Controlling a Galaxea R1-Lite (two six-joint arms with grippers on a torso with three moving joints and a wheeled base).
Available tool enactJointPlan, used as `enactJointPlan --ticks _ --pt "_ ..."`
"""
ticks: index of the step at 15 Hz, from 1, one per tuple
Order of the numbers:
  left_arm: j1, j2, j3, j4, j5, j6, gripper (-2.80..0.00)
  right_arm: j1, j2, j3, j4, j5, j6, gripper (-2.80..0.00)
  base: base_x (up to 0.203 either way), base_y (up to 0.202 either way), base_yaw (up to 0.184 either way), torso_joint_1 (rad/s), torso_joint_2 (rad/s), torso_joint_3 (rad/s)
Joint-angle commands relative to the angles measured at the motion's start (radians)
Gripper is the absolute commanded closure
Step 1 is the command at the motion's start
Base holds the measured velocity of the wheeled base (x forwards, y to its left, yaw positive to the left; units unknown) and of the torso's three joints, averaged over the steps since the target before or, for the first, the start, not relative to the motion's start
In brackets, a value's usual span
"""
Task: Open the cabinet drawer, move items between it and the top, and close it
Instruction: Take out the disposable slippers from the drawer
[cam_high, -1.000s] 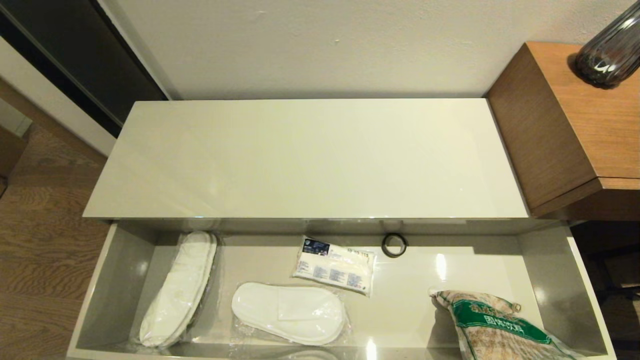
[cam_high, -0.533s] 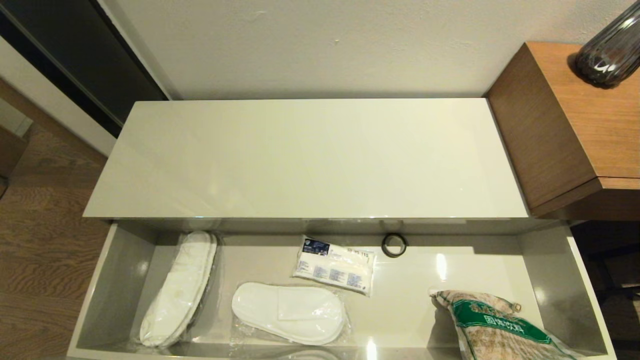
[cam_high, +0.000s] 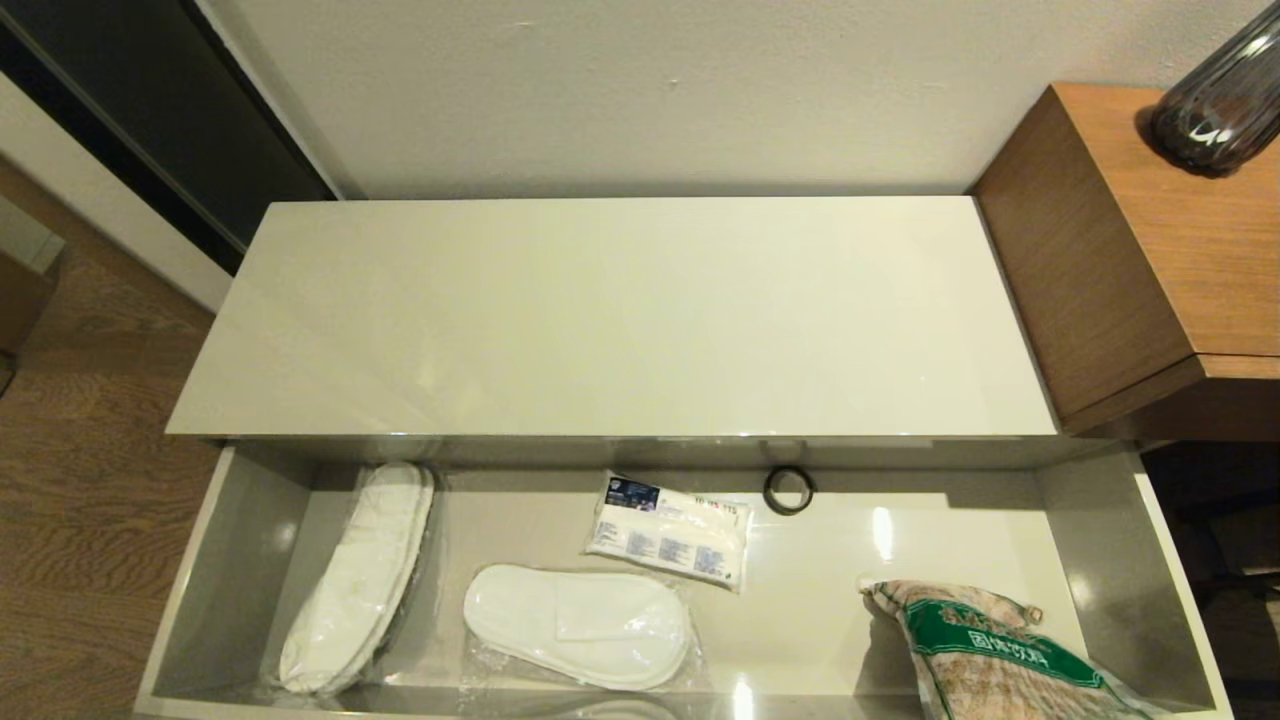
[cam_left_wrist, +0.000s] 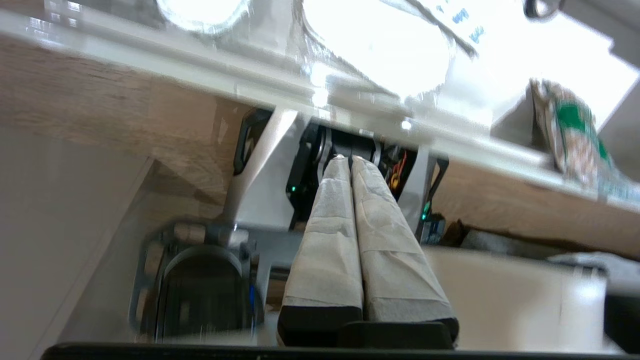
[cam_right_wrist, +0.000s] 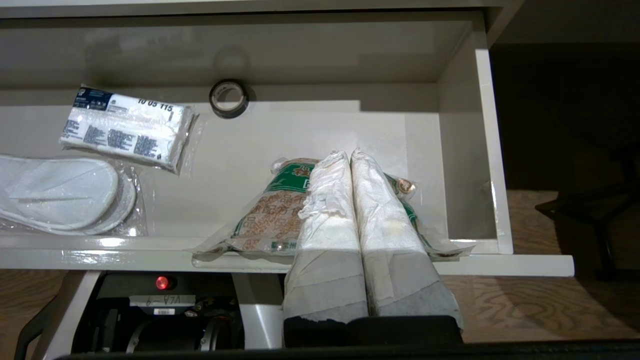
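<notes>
Right wrist view: the right gripper (cam_right_wrist: 350, 155), fingers pressed together and empty, hovers in front of the open cabinet drawer (cam_high: 1160, 520), its tips pointing at the bag of brown grain (cam_right_wrist: 270, 220) lying at the drawer's right end. The left gripper (cam_left_wrist: 351, 159), likewise closed, hangs below the drawer's front. With the drawer open and the top (cam_high: 620, 310) bare, lifting comes next, likely requiring spread fingers. Two sealed slipper packs (cam_high: 575, 625) lie further left.
</notes>
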Motion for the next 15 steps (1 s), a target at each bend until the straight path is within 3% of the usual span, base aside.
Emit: enactJointPlan --ticks 1,3,6,8,12,15 --pt "0.000 0.117 0.021 -0.062 0.003 -0.008 0.00 0.001 0.001 0.000 0.000 0.000 -0.001 0.00 0.000 0.000 0.000 0.000 0.00 0.000" --pt "0.000 0.178 0.038 -0.119 0.041 -0.026 0.00 0.000 0.001 0.000 0.000 0.000 -0.001 0.00 0.000 0.000 0.000 0.000 0.00 0.000" --pt "-0.001 0.236 0.028 -0.140 0.078 -0.149 0.00 0.000 0.001 0.000 0.000 0.000 -0.001 0.00 0.000 0.000 0.000 0.000 0.00 0.000" --pt "-0.003 0.234 0.024 -0.115 0.083 -0.174 0.00 0.001 0.001 0.000 0.000 0.000 -0.001 0.00 0.000 0.000 0.000 0.000 0.00 0.000" --pt "-0.007 0.263 0.060 -0.115 0.099 -0.068 0.00 -0.001 0.001 0.000 0.000 0.000 -0.001 0.00 0.000 0.000 0.000 0.000 0.00 0.000" --pt "-0.021 0.316 0.067 -0.181 0.093 0.018 0.00 0.000 0.001 0.000 0.000 0.000 -0.001 0.00 0.000 0.000 0.000 0.000 0.00 0.000"
